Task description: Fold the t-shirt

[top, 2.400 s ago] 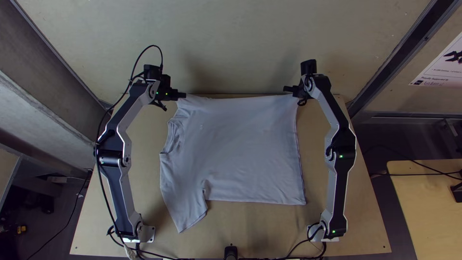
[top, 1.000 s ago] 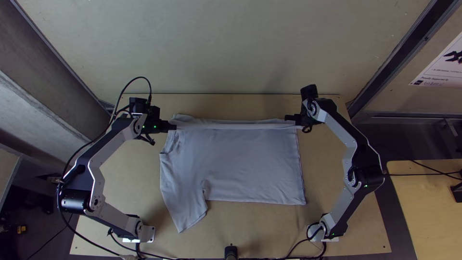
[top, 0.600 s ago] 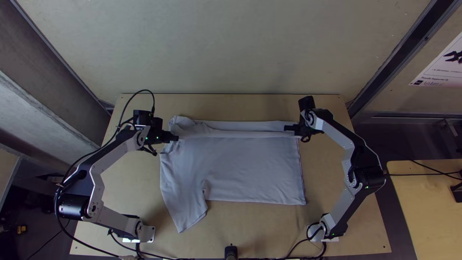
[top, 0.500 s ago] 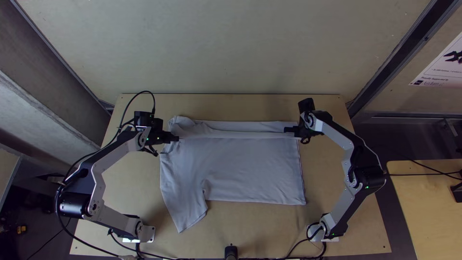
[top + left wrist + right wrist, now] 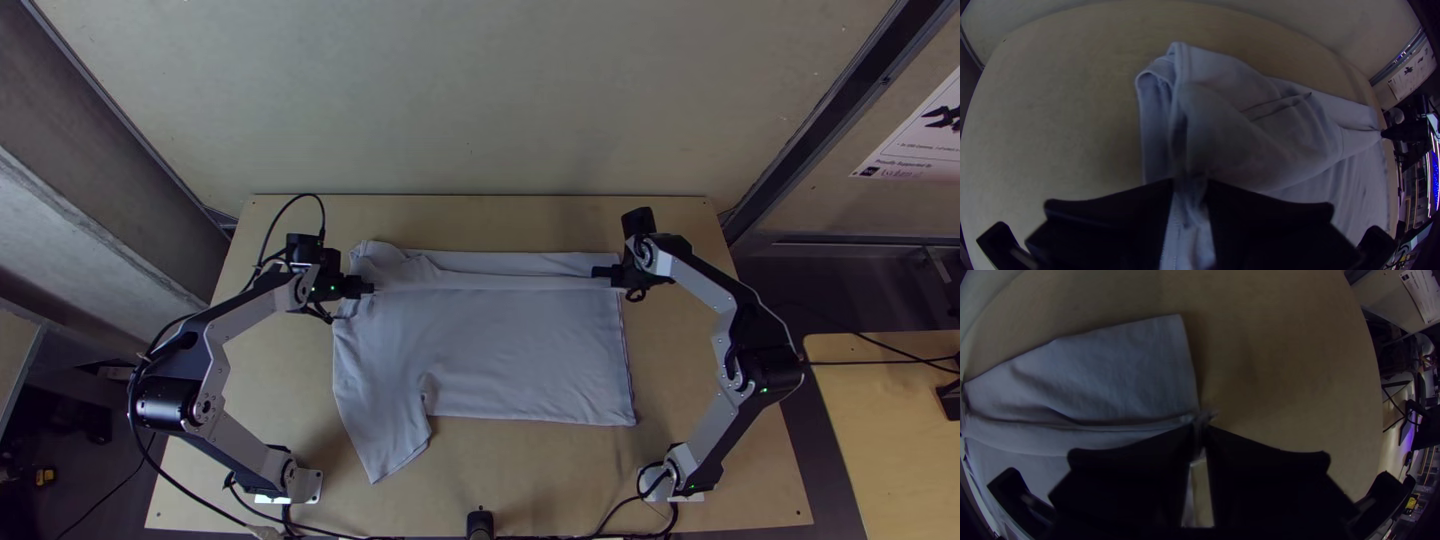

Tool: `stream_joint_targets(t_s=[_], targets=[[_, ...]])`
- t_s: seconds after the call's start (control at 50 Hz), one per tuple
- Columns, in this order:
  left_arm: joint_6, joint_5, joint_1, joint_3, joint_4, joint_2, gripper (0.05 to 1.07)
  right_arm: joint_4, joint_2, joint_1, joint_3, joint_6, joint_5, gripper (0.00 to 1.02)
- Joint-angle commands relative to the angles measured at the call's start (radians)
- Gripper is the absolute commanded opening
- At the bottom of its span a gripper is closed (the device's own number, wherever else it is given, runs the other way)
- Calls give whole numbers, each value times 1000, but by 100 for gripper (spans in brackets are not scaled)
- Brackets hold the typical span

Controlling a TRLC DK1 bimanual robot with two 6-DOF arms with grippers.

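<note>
The pale grey t-shirt (image 5: 510, 350) lies with its far part turned back over itself in a band, its near part spread, one sleeve pointing to the near edge. My left gripper (image 5: 370, 288) is at the band's left end. Opposite, at the right end, is my right gripper (image 5: 600, 271). In the left wrist view, my left gripper (image 5: 1190, 187) is shut on bunched t-shirt cloth (image 5: 1260, 140). The right wrist view has my right gripper (image 5: 1200, 442) shut on the t-shirt's edge, with a flat layer (image 5: 1125, 370) beyond it.
The light wooden table (image 5: 480, 220) shows around the shirt on all sides. A black post (image 5: 480, 522) stands at the table's near edge, with cables along it. A second table (image 5: 890, 430) is off to the right.
Both grippers have come from the table's far edge towards the near side, drawing the shirt's far edge over into a band. Lately they have moved only slightly.
</note>
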Motion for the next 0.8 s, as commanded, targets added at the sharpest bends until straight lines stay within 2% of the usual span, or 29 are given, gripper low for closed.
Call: stream_joint_targets(t_s=[0.0, 0.04, 0.2, 0.38, 0.56, 0.7, 0.78], targets=[[-20, -8, 22, 57, -79, -17, 94, -6, -67, -20, -21, -2, 14, 46], [-15, -8, 27, 97, -144, -20, 101, -6, -88, -20, -20, 0, 14, 46], [-6, 5, 44, 160, -217, -106, 101, -18, -187, -19, -21, 1, 14, 71], [21, 27, 42, 244, -352, -180, 101, -76, -308, -7, -26, 18, 14, 71], [64, 35, 38, 283, -487, -215, 101, -211, -406, 1, 6, 53, 14, 71], [89, 36, 38, 283, -593, -261, 101, -295, -486, 15, 6, 52, 15, 71], [94, 36, 28, 269, -656, -315, 101, -355, -536, 19, -3, 59, 14, 80]])
